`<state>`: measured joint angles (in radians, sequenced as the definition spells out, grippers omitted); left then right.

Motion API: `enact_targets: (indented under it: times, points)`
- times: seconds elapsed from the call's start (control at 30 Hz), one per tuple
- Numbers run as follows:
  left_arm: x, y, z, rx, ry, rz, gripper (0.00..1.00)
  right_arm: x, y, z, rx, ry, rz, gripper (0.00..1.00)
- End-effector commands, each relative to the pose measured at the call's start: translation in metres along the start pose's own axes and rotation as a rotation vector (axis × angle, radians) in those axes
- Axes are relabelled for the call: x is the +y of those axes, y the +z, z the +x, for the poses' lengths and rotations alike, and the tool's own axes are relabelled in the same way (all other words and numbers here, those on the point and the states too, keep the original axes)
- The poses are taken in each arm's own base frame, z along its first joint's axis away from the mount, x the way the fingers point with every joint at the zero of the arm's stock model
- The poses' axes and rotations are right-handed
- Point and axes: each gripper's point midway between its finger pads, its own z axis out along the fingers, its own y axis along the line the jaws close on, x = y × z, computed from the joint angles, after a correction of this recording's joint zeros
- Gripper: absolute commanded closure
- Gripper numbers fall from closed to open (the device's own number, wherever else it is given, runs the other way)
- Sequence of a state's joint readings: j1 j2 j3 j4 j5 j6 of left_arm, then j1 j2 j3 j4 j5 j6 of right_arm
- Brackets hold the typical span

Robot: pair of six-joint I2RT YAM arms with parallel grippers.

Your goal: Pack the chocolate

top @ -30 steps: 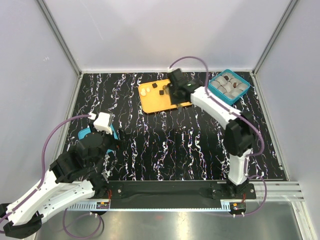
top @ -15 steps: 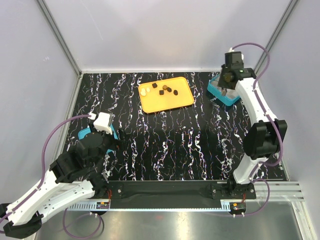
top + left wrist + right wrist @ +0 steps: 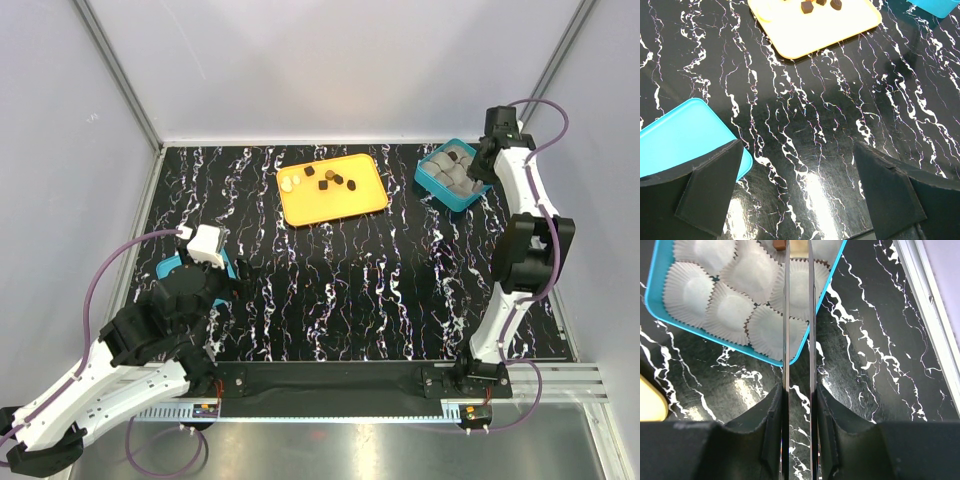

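Note:
Several dark brown chocolates [image 3: 330, 178] and a few cream ones [image 3: 290, 183] lie on the orange tray [image 3: 335, 202]. Some also show in the left wrist view [image 3: 807, 6]. My right gripper [image 3: 482, 158] hangs above the right side of the teal box [image 3: 428, 187]. Its two thin blades [image 3: 798, 270] stand a narrow gap apart, with their tips past the top edge. A brown piece [image 3: 780, 244] shows beside the left blade, over the white paper cups [image 3: 730, 315]. Something is held between the blades. My left gripper [image 3: 800, 195] is wide open and empty, well above the table.
A teal lid [image 3: 685, 135] lies under my left finger and also shows in the top view [image 3: 168, 266]. The metal rail [image 3: 930, 315] and the right wall run close beside the teal box. A corner of the orange tray [image 3: 646, 405] shows at the left.
My right arm has swung from the orange tray across to the teal box, then a little further right and back. The left arm has not moved.

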<state>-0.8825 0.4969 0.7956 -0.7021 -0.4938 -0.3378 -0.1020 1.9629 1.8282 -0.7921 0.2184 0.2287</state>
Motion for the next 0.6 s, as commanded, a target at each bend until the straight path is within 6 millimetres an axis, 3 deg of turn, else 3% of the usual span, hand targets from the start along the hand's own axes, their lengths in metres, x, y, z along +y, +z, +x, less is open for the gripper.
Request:
enact_targets:
  times: [0.0, 0.33, 0.57]
  points:
    - [-0.003, 0.000, -0.010, -0.042, -0.018, 0.012, 0.01, 0.000, -0.009, -0.024, -0.060, 0.017, -0.011, 0.74]
    - [-0.003, 0.001, -0.009, -0.036, -0.012, 0.008, 0.01, -0.010, 0.014, -0.024, -0.036, 0.011, 0.024, 0.71]
    - [-0.003, 0.002, -0.010, -0.038, -0.012, 0.007, 0.01, -0.013, 0.016, -0.018, -0.027, 0.012, 0.041, 0.70]
